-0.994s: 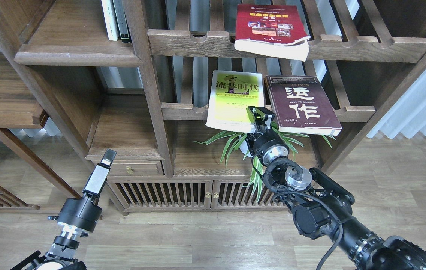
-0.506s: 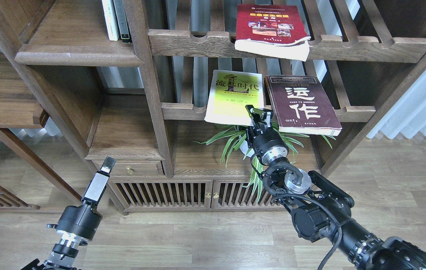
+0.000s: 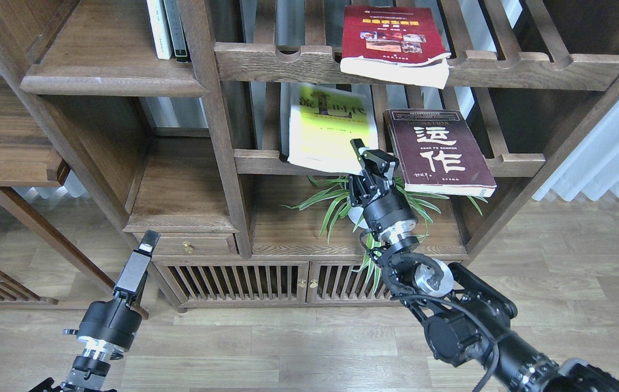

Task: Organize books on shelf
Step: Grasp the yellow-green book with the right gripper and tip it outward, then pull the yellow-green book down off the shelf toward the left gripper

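My right gripper (image 3: 368, 157) is shut on the lower right corner of the yellow-green book (image 3: 325, 128), which is tilted up with its top edge tucked under the upper rack. To its right the maroon book (image 3: 437, 152) lies flat on the lower slatted rack (image 3: 260, 161). Above, the red book (image 3: 391, 38) rests on the upper slatted rack (image 3: 287, 62), overhanging its front rail. The solid shelf (image 3: 108, 81) is at the upper left. My left gripper (image 3: 145, 251) hangs low at the left, far from the books; seen side-on, its fingers cannot be told apart.
Thin white and dark books (image 3: 167, 27) stand at the right end of the solid shelf. A green spider plant (image 3: 331, 204) sits under the lower rack, right behind my right wrist. A thick wooden post (image 3: 216, 125) separates the shelf from the racks. A low slatted cabinet (image 3: 244, 280) is below.
My right gripper has risen and moved left with the yellow-green book, lifting it off the lower rack and tilting it up. The left arm has sunk slightly.
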